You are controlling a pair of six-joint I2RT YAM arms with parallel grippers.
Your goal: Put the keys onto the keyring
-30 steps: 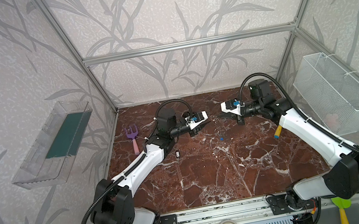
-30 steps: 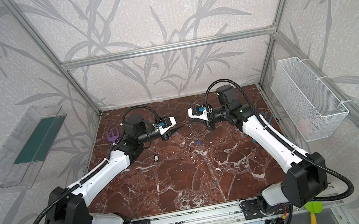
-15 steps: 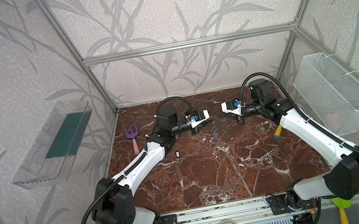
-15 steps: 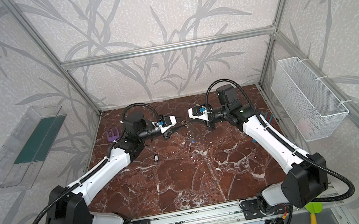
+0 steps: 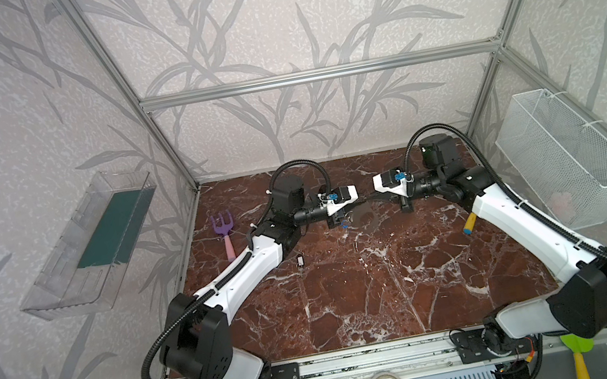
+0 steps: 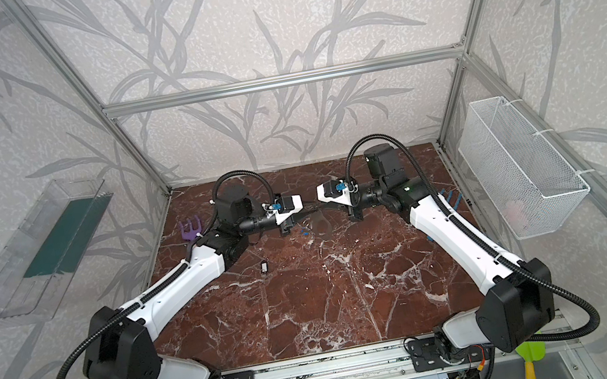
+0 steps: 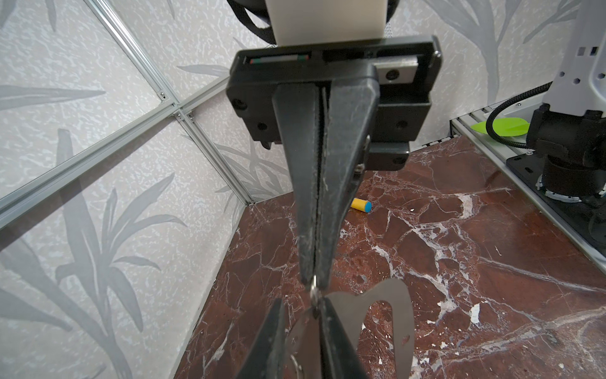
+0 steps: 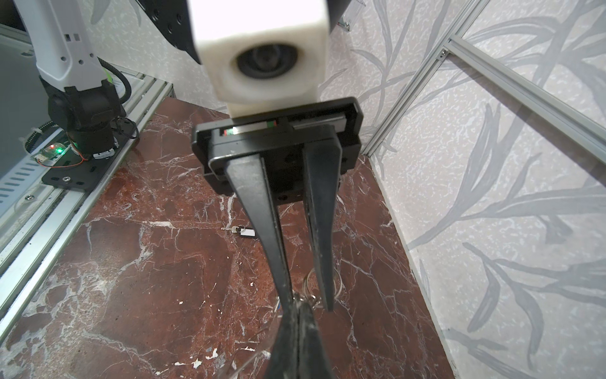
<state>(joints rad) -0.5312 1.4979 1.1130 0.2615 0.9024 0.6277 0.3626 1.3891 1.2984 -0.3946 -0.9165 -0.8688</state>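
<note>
While right claw (image 7: 314,284) pinches one keyring (image 7: 402,315), left claw (image 8: 308,299) ajar, one blue-tagged key (image 5: 344,225), one white-tagged key (image 8: 244,231)

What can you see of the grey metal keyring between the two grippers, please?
The keyring is a thin, flat grey metal plate with a dull sheen, a rounded outline, a long oval cut-out and a small hole near one edge. It seems held clear of the marble table, one end passing between the parted jaws of the left gripper. The right gripper, shut, pinches a small wire loop on its edge.
</note>
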